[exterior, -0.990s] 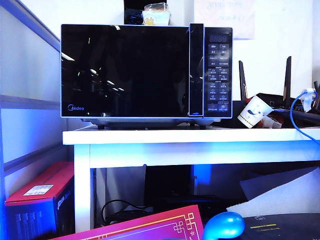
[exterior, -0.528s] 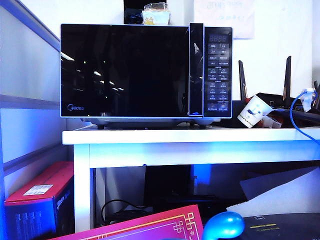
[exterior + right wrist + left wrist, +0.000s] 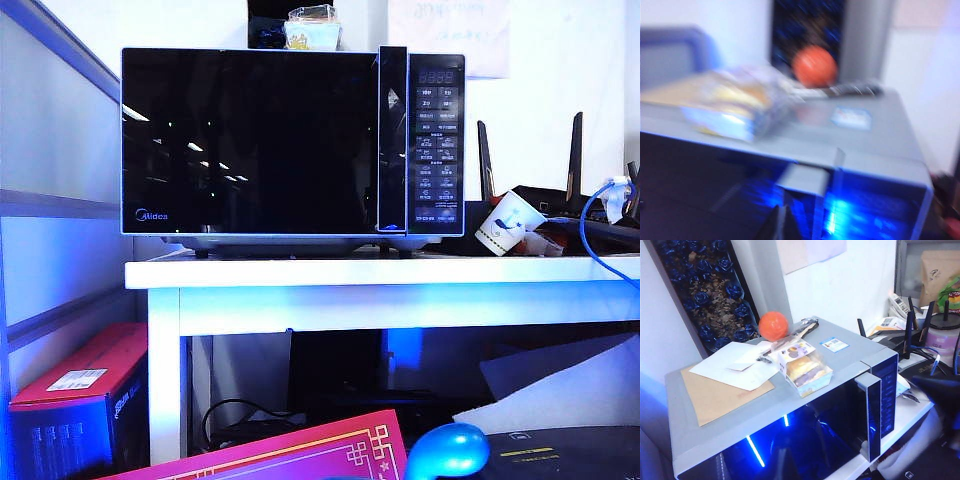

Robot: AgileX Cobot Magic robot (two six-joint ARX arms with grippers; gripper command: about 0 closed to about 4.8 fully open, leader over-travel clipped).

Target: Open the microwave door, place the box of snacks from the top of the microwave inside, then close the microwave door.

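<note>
Exterior view: microwave (image 3: 293, 143) standing on white desk (image 3: 380, 272), microwave door (image 3: 250, 142) shut flush, handle strip (image 3: 392, 140) upright beside button panel (image 3: 437, 145); box of snacks (image 3: 312, 29) on the microwave's top, near the front edge; paper cup (image 3: 505, 223) tipped on the desk beside the panel, black router (image 3: 560, 205) and blue cable (image 3: 597, 240) past it; red carton (image 3: 78, 400) on the floor under the desk; neither gripper in this view. Left wrist view: left gripper (image 3: 781, 466), seen only as a dark tip at the frame edge, over the door glass; whether its fingers are released or clenched cannot be told; box of snacks (image 3: 802, 367) up and beyond the fingers on the grey top, touching white paper sheets (image 3: 735, 367) that lie over a brown envelope (image 3: 720, 395); orange ball (image 3: 773, 326) farther back near the wall; small blue-and-white sticker (image 3: 834, 344) on the top toward the panel side. Right wrist view, heavily blurred: right gripper (image 3: 782, 223), fingers clenched together with nothing between them, just in front of the handle strip's upper end (image 3: 812, 187); box of snacks (image 3: 735, 107) above and aside of the fingers on the top; orange ball (image 3: 814, 66) behind it.
</note>
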